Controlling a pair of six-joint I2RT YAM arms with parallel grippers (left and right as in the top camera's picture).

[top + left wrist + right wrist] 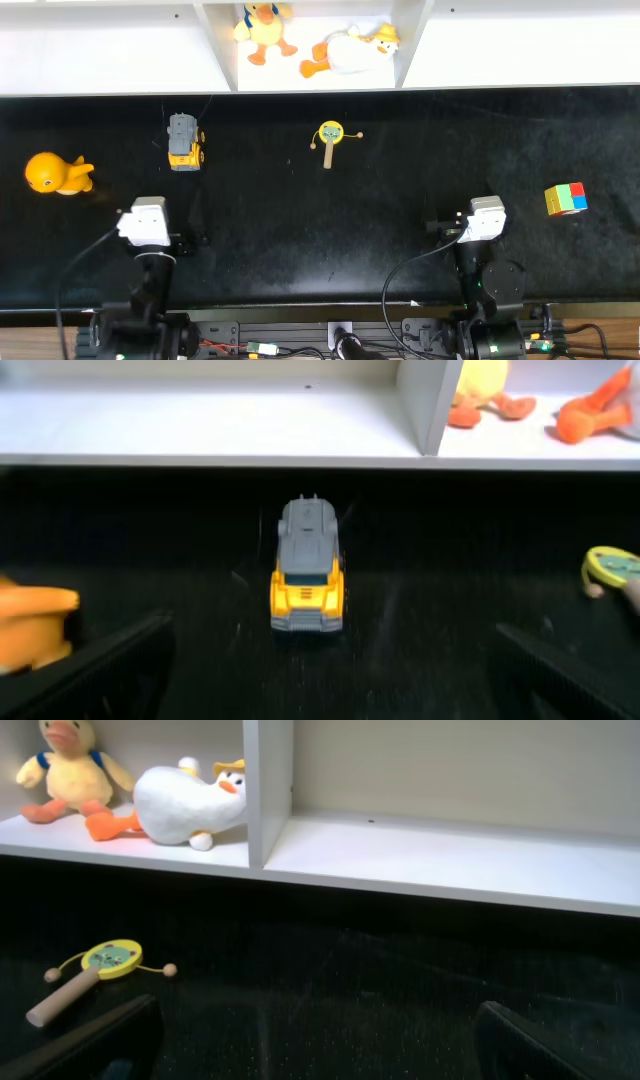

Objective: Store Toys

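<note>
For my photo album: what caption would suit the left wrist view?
Open left tool faces a yellow-and-grey toy truck on the black tabletop, before a white shelf.

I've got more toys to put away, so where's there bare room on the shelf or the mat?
The left shelf compartment and the right shelf compartment are bare. On the mat, the stretch between the rattle and the colour cube is free. The middle compartment is crowded with the yellow plush duck and the white plush duck.
</note>
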